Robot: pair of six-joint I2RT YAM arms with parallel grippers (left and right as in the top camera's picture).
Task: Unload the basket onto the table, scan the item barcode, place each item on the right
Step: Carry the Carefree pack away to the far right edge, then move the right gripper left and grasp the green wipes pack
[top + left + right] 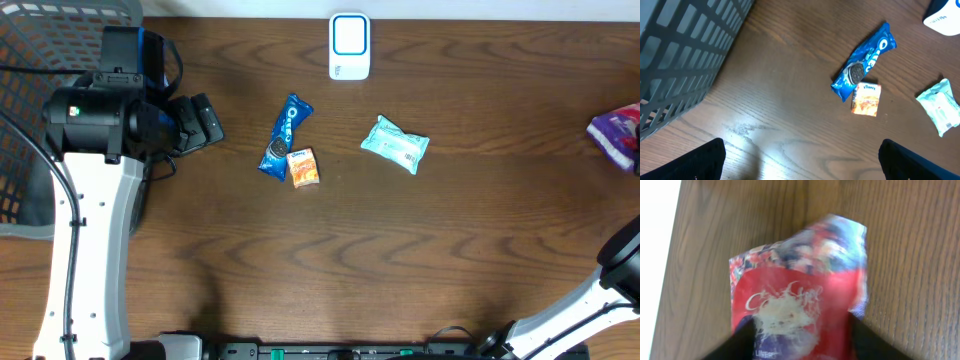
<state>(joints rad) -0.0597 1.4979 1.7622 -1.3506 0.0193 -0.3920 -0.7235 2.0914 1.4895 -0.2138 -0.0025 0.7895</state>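
A red and purple snack packet [800,295] lies on the wooden table near its right edge [615,133], blurred in the right wrist view. My right gripper [800,342] is open, one dark finger on each side of the packet's near end. The white scanner with a blue face [349,46] stands at the back middle. My left gripper [802,165] hangs open over bare wood at the left [205,120], holding nothing. Ahead of it lie a blue Oreo pack [865,60], a small orange packet [867,99] and a pale teal packet [940,105].
A dark mesh basket [40,60] fills the back left corner beside the left arm. The Oreo pack [286,135], orange packet [304,167] and teal packet [395,143] sit mid-table. The table's edge runs just left of the red packet in the right wrist view.
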